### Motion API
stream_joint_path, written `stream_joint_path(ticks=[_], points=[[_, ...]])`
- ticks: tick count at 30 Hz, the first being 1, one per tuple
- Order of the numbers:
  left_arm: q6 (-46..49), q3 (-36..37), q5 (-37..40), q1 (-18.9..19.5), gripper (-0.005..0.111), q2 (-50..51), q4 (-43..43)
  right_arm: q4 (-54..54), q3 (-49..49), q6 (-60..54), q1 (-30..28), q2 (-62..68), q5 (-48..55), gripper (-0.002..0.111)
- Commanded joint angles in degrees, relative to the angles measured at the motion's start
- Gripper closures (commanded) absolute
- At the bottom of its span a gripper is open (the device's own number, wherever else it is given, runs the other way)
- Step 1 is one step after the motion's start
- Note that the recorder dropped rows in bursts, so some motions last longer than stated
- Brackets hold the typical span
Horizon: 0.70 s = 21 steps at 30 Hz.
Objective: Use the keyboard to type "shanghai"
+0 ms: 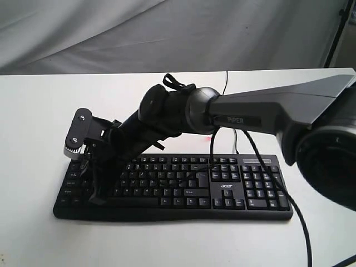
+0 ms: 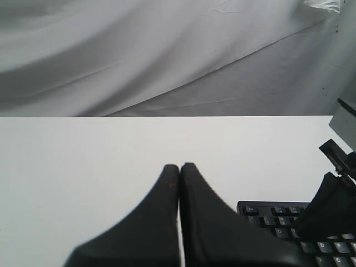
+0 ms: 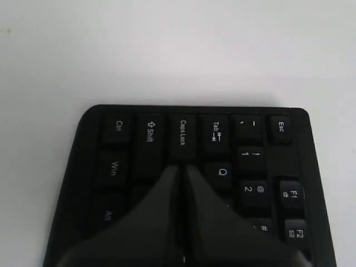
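Reaching across the table [image 1: 167, 245], exterior view, we are holding our right pincer [image 1: 95, 192] over the left end of the keyboard [image 1: 222, 186]. Left wrist view: left pincer [image 2: 179, 165] hovering clenched, empty, beside it. Right wrist view: right pincer clenched by Caps Lock [image 3: 182, 133]; letters typed, we cannot tell.

A white table [image 1: 33, 111] [image 2: 83, 144] [image 3: 167, 55] carried a black keyboard [image 1: 183, 192] [image 2: 272, 217] [image 3: 128, 133]. In the exterior view the keyboard lay flat toward 6 o'clock of the tabletop, its length running from 9 to 3 o'clock. From behind it a thin black cable [image 1: 226, 82] ran toward the table's 12 o'clock edge.
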Motion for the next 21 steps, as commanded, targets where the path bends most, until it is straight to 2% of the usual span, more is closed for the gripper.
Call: stream_joint_path(ticks=[1, 21], points=[[-0.07, 0.03, -0.14, -0.23, 0.106, 0.18, -0.23, -1.04, -0.33, -0.08, 0.06, -0.09, 0.06, 0.108], [-0.07, 0.03, -0.14, -0.23, 0.106, 0.18, -0.23, -1.54, -0.33, -0.08, 0.06, 0.28, 0.18, 0.108]])
